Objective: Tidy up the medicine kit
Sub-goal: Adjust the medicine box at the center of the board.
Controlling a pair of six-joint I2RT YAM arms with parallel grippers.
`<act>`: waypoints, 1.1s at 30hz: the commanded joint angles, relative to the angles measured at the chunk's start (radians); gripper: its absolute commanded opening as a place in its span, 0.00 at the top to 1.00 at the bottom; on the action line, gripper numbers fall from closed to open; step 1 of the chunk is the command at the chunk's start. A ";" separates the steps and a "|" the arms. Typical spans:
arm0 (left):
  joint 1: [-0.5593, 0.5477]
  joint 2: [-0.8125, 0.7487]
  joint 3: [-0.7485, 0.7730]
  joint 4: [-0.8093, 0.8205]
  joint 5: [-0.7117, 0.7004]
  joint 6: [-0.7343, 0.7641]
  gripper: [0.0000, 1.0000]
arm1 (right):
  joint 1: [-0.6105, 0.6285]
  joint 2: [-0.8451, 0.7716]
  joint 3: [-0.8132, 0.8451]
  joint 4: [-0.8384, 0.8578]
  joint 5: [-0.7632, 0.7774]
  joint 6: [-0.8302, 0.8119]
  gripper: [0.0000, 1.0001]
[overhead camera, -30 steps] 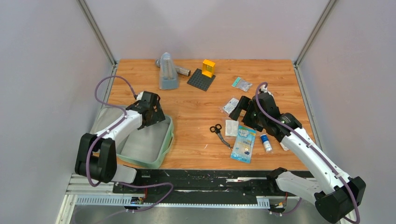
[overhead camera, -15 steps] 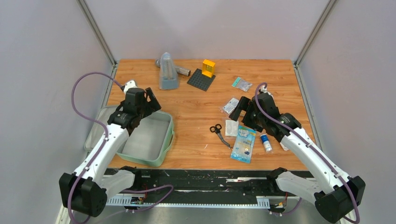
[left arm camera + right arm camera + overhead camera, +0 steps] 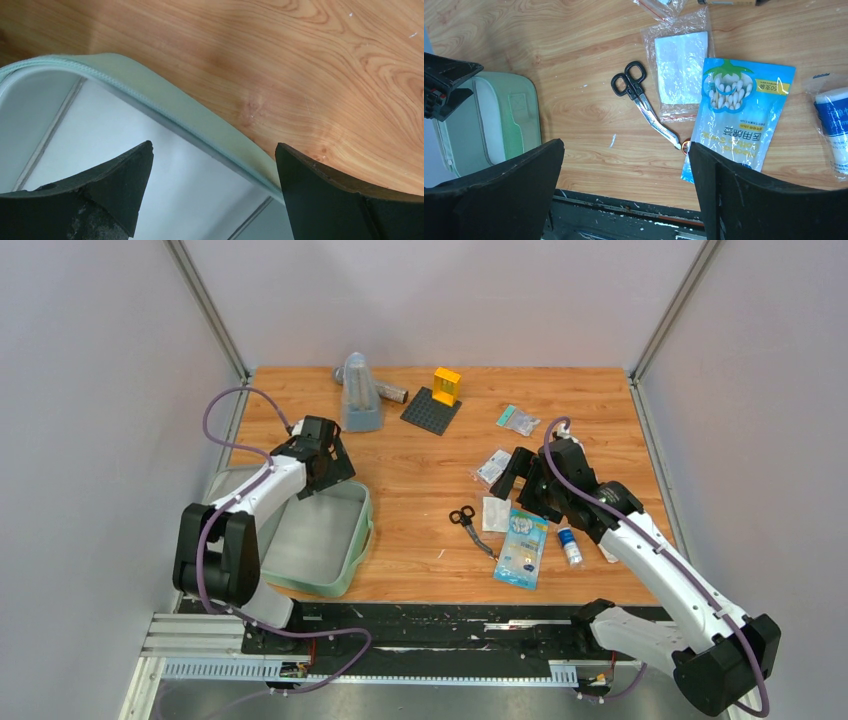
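The left gripper (image 3: 214, 150) hangs over the far rim of the kit (image 3: 318, 542), jaws wide and holding nothing. The right gripper (image 3: 624, 150), equally wide and empty, hovers well right of the kit, above the scissors (image 3: 636, 96). It would probably be best to straddle the scissors' handles squarely, lift, then release low inside the kit.

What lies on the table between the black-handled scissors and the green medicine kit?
Nothing: the table is bare wood between the scissors and the medicine kit, apart from a small white mark. The top and right wrist views show it.
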 commanded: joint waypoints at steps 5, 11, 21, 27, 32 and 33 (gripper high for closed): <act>0.009 0.101 0.058 0.049 0.094 0.049 0.00 | -0.004 -0.020 0.010 0.003 0.009 -0.031 0.00; -0.007 0.122 0.020 0.106 0.201 0.112 0.08 | -0.006 -0.016 0.009 0.002 0.004 -0.023 0.00; -0.140 0.101 -0.005 0.164 0.259 0.171 0.22 | -0.006 -0.029 0.016 0.001 -0.006 -0.014 0.00; -0.217 0.121 0.001 0.166 0.260 0.153 0.25 | -0.006 -0.052 -0.004 0.001 0.004 0.001 0.00; -0.286 0.113 -0.001 0.199 0.260 0.102 0.26 | -0.005 -0.043 -0.005 0.001 0.004 -0.002 0.00; -0.306 0.115 0.001 0.204 0.270 0.091 0.26 | -0.005 -0.040 -0.005 0.001 0.004 -0.002 0.00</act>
